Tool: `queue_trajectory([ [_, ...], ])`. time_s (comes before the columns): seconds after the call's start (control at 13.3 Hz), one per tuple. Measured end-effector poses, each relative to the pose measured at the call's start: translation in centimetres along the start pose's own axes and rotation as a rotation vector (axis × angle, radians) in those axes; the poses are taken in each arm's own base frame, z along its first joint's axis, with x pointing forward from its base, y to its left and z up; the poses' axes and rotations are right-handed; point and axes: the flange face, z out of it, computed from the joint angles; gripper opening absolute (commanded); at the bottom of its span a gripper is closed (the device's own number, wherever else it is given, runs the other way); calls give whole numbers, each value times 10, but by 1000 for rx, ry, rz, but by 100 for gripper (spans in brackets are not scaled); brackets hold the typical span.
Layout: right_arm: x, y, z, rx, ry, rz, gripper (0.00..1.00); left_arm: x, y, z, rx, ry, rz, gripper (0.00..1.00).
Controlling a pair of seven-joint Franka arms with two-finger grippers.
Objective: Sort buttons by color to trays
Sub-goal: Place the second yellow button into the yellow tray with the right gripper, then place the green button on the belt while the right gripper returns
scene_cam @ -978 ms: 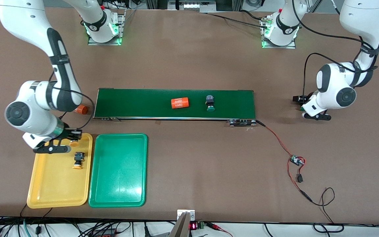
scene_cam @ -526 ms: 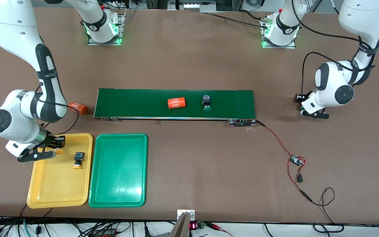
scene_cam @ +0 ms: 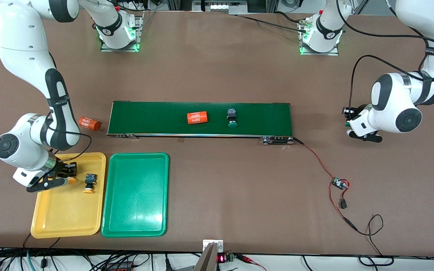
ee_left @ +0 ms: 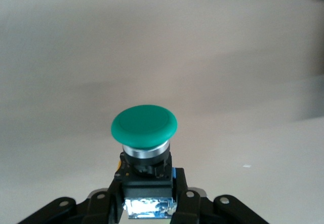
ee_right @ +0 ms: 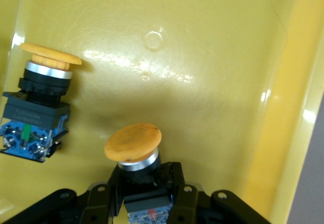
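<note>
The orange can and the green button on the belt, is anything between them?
Nothing: in the front view only bare conveyor belt lies between the orange cylinder and the green-capped button.

Two white Franka arms with dark joints.
Each arm, left arm (scene_cam: 401, 105) and right arm (scene_cam: 32, 135), has glossy white rounded shells, dark grey bands at the joints and a round dark cap on the side of the elbow housing. Black cables loop along the forearms, strapped on with black bands. The bases (scene_cam: 320, 35) glow green at the foot and carry a small round logo. Black finger mounts with silver screws show in both wrist views.
</note>
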Motion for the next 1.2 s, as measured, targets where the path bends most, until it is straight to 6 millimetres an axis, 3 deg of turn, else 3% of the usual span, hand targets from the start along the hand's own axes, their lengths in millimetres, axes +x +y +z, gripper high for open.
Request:
queue_trajectory([
  [0.23, 3, -1, -3, 12, 14, 11, 100, 19, 87, -33, -40, 58, 58, 10],
  [0.45, 10, -7, -18, 37, 0, 20, 100, 28, 154, -35, -103, 92, 23, 11],
  [0.68, 12, -15, -62, 100, -58, 70, 100, 42, 222, -20, -123, 148, -27, 11],
  [0.9, 15, -32, -116, 146, -93, 118, 100, 55, 276, 13, -143, 177, -59, 18],
  [0.98, 14, -38, -129, 159, -107, 134, 100, 58, 284, 22, -148, 180, -69, 45],
  [1.05, 13, -44, -142, 170, -123, 147, 100, 61, 286, 28, -150, 179, -78, 99],
  [1.2, 13, -60, -167, 189, -146, 156, 100, 62, 284, 28, -153, 178, -85, 100],
])
